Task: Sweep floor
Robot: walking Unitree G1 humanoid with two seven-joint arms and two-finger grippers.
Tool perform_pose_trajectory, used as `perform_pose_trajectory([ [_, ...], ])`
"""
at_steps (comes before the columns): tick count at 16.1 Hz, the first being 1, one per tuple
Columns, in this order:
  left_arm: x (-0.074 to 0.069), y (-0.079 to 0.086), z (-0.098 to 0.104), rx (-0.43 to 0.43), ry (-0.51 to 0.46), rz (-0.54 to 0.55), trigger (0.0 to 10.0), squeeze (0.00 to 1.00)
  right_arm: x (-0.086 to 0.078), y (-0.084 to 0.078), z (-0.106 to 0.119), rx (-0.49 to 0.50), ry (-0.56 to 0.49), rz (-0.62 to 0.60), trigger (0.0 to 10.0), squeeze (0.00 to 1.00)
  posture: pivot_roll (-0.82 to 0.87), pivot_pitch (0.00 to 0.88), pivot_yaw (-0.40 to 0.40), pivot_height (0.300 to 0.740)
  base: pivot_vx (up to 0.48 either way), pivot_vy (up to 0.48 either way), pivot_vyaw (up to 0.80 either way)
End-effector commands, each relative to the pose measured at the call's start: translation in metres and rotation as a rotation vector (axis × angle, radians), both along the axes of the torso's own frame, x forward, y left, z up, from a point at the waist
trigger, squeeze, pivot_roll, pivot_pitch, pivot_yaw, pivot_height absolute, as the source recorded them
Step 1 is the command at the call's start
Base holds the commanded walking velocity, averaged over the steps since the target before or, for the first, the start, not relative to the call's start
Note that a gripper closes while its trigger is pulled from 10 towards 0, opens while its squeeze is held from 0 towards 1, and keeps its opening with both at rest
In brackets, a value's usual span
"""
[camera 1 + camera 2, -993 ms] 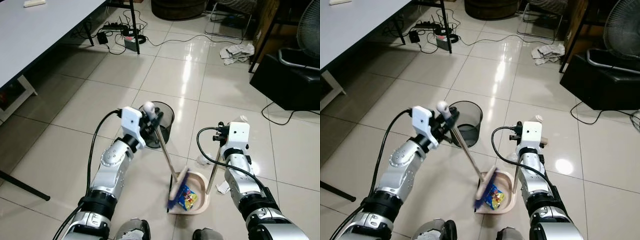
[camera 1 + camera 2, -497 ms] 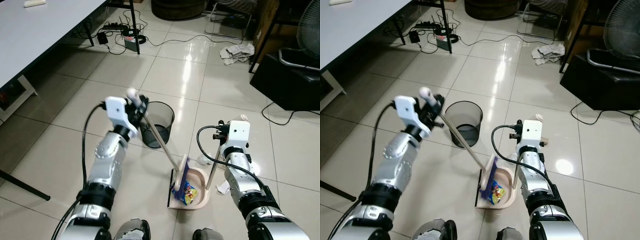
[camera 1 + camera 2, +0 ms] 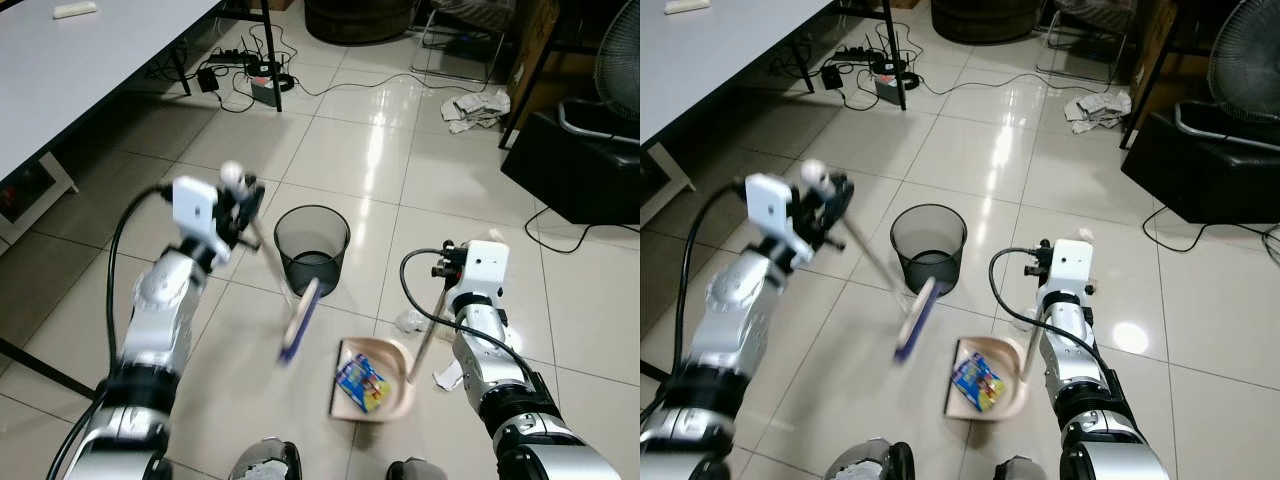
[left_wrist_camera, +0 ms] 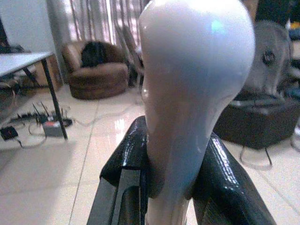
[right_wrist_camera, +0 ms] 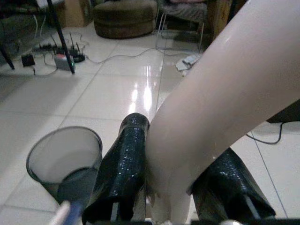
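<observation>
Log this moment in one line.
left gripper: holds broom raised | right gripper: holds dustpan | wrapper in pan

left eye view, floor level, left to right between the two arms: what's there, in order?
left gripper on the broom handle → broom head → dustpan holding a colourful wrapper → dustpan handle → right gripper

Left gripper [image 3: 240,205] raised — right gripper [image 3: 447,272] low, both clamped.
</observation>
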State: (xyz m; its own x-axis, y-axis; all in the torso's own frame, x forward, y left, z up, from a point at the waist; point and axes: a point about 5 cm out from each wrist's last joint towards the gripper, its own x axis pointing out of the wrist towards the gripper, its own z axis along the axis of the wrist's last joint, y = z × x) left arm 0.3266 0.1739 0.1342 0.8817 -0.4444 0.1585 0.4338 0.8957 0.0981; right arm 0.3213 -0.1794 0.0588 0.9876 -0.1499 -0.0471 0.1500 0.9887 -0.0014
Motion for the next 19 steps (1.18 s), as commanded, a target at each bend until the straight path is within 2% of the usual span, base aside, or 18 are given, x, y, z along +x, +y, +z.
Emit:
perform_pose_trajectory([
  [1, -0.004, 0.004, 0.001, 0.063, -0.034, -0.015, 10.0, 0.0, 0.004, -0.003, 0.016, 0.038, -0.074, -0.005, 10.0, 0.0, 0.03, 0.017, 0.04, 0.74, 0.0, 0.0, 0.0],
  [3, -0.013, 0.012, -0.011, 0.107, 0.001, 0.004, 10.0, 0.0, 0.002, -0.006, 0.027, 0.087, -0.128, -0.018, 10.0, 0.0, 0.03, 0.016, 0.04, 0.74, 0.0, 0.0, 0.0],
  [5, -0.023, 0.032, -0.032, 0.183, 0.063, 0.154, 10.0, 0.0, -0.007, -0.009, 0.045, 0.087, -0.204, -0.005, 10.0, 0.0, 0.01, 0.031, 0.05, 0.74, 0.0, 0.0, 0.0],
  [6, -0.029, 0.041, -0.04, 0.195, 0.081, 0.231, 10.0, 0.0, -0.013, -0.01, 0.054, 0.081, -0.23, 0.01, 10.0, 0.0, 0.0, 0.035, 0.052, 0.74, 0.0, 0.0, 0.0],
  [7, -0.032, 0.043, -0.043, 0.18, 0.091, 0.258, 10.0, 0.0, -0.016, -0.009, 0.06, 0.087, -0.243, 0.023, 10.0, 0.0, 0.0, 0.034, 0.054, 0.74, 0.0, 0.0, 0.0],
  [8, -0.042, 0.042, -0.051, 0.133, 0.115, 0.299, 10.0, 0.0, -0.023, -0.005, 0.078, 0.089, -0.28, 0.075, 10.0, 0.0, -0.02, 0.028, 0.075, 0.74, 0.0, 0.0, 0.0],
  [10, -0.049, 0.034, -0.055, 0.077, 0.127, 0.31, 10.0, 0.0, -0.031, -0.003, 0.103, 0.091, -0.307, 0.103, 10.0, 0.0, -0.03, 0.018, 0.078, 0.74, 0.0, 0.0, 0.0],
  [13, -0.051, 0.022, -0.058, 0.106, 0.134, 0.324, 10.0, 0.0, -0.037, -0.007, 0.134, 0.098, -0.338, 0.097, 10.0, 0.0, -0.05, 0.0, 0.068, 0.74, 0.0, 0.0, 0.0],
  [14, -0.05, 0.016, -0.057, 0.086, 0.149, 0.332, 10.0, 0.0, -0.038, -0.011, 0.148, 0.104, -0.359, 0.087, 10.0, 0.0, -0.05, 0.0, 0.062, 0.74, 0.0, 0.0, 0.0],
  [17, -0.047, 0.012, -0.047, 0.088, 0.12, 0.337, 10.0, 0.0, -0.036, -0.02, 0.171, 0.116, -0.398, 0.05, 10.0, 0.0, -0.05, 0.0, 0.034, 0.74, 0.0, 0.0, 0.0],
  [18, -0.046, 0.011, -0.045, 0.09, 0.116, 0.344, 10.0, 0.0, -0.034, -0.023, 0.176, 0.135, -0.41, 0.035, 10.0, 0.0, -0.04, 0.0, 0.027, 0.74, 0.0, 0.0, 0.0],
  [19, -0.042, 0.011, -0.041, 0.101, 0.098, 0.356, 10.0, 0.0, -0.028, -0.029, 0.185, 0.2, -0.435, 0.005, 10.0, 0.0, -0.04, 0.0, 0.028, 0.74, 0.0, 0.0, 0.0],
])
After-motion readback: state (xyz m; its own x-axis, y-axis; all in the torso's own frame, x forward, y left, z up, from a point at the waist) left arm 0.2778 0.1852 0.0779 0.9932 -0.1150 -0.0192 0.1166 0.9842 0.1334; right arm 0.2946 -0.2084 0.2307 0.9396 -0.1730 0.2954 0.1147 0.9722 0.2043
